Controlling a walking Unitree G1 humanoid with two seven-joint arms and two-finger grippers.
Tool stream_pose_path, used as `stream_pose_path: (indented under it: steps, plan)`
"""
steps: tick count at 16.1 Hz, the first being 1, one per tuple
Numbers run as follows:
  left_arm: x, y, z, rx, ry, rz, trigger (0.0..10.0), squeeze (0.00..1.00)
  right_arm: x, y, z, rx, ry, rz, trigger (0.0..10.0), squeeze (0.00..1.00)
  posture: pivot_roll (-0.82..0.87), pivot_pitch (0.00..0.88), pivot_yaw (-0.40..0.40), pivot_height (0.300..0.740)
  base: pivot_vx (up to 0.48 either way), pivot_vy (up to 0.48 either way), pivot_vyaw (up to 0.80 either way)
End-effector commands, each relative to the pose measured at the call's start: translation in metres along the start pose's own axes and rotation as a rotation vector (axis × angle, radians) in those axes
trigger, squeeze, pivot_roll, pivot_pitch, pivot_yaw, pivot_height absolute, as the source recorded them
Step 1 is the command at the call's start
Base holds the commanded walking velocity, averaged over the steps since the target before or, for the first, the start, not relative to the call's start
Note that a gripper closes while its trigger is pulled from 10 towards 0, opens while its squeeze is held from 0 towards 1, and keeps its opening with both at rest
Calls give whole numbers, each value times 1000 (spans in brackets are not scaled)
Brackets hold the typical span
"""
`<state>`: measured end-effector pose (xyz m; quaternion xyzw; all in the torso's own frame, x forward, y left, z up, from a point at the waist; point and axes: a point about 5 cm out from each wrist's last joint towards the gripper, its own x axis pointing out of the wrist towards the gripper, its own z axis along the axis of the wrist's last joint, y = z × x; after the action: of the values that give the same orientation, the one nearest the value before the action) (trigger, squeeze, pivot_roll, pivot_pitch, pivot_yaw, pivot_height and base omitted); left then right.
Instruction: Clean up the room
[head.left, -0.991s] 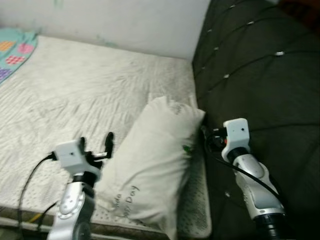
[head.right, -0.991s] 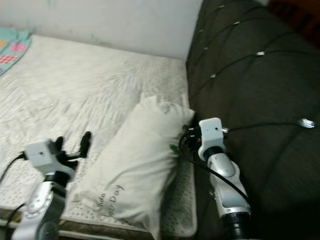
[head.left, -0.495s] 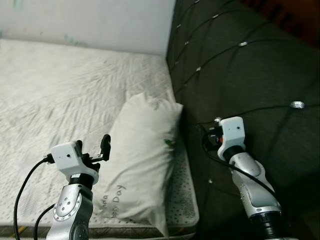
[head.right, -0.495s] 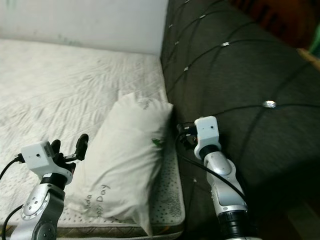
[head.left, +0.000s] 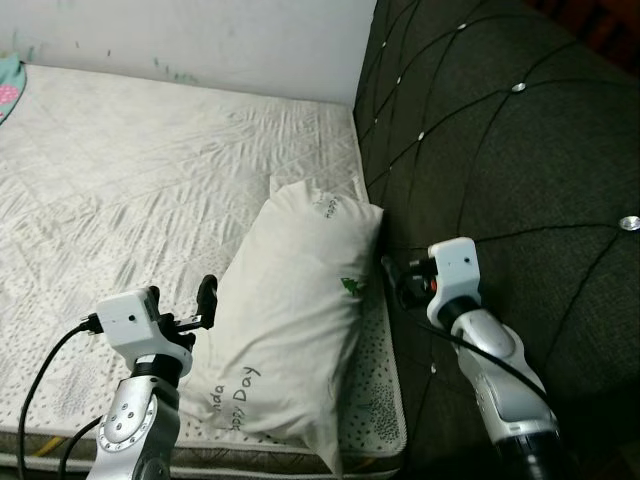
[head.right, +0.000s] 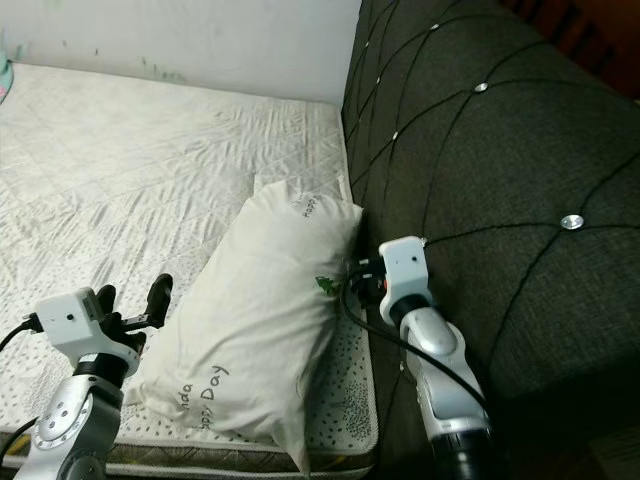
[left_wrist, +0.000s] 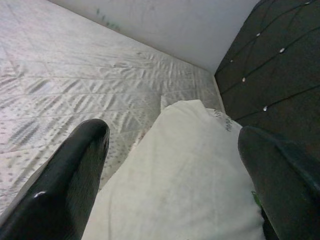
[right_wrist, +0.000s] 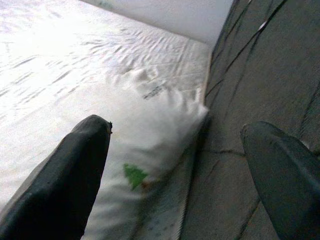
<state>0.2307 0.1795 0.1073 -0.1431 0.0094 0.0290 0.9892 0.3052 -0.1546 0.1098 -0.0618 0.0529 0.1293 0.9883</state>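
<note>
A white pillow (head.left: 290, 310) with a small green tree mark and printed lettering lies on the mattress (head.left: 150, 180), its long side against the dark headboard. My left gripper (head.right: 133, 297) is open at the pillow's left edge, near its front end. In the left wrist view the pillow (left_wrist: 190, 165) lies between the two black fingers (left_wrist: 75, 170). My right gripper (right_wrist: 177, 127) is open on the pillow's right side, in the gap by the headboard. One finger is over the pillow (right_wrist: 150, 130), the other over the dark fabric.
The tufted dark grey headboard (head.left: 500, 150) rises along the right of the bed. A pale wall (head.left: 200, 40) closes the far side. A teal cloth (head.left: 5, 85) peeks in at the far left. The mattress edge (head.left: 380, 440) drops off near me.
The whole picture has swung sideways, so the camera has moved. Both grippers keep their places on either side of the pillow, still open.
</note>
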Motion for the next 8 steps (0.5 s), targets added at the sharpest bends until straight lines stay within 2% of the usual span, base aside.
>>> stream_pose_path:
  steps: [1,4,8]
  plan:
    - [-2,-3,2,0,1,-11,10000,0,-3,0,2,2,-1,5,10000,0,-7,105,-103,740,0,0,0]
    - [-2,-3,2,4,6,-14,10000,0,-4,1,2,5,3,11,10000,0,-9,112,-99,740,0,0,0]
    - [-1,-3,3,4,9,-14,10000,0,-3,2,3,11,5,24,10000,0,-10,126,-98,686,0,0,0]
